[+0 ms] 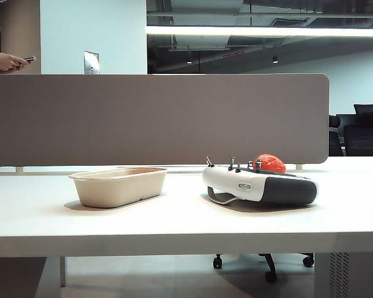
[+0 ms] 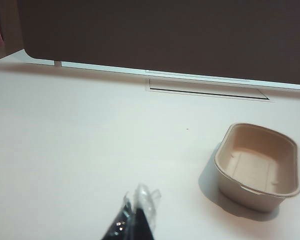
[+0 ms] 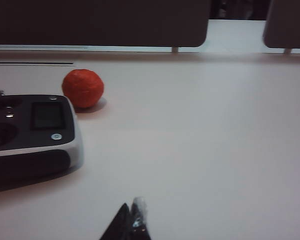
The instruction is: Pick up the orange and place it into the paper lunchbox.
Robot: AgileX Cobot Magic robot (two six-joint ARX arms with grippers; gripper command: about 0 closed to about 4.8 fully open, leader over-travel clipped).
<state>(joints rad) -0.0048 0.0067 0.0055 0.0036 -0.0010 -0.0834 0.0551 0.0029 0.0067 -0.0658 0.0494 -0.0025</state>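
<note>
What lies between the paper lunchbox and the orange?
The remote controller sits between the paper lunchbox and the orange, which lies just behind it, as the exterior view shows.

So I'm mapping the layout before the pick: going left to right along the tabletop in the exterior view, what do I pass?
paper lunchbox → remote controller, with the orange showing just behind the controller's top edge. Neither end effector appears in this view.
</note>
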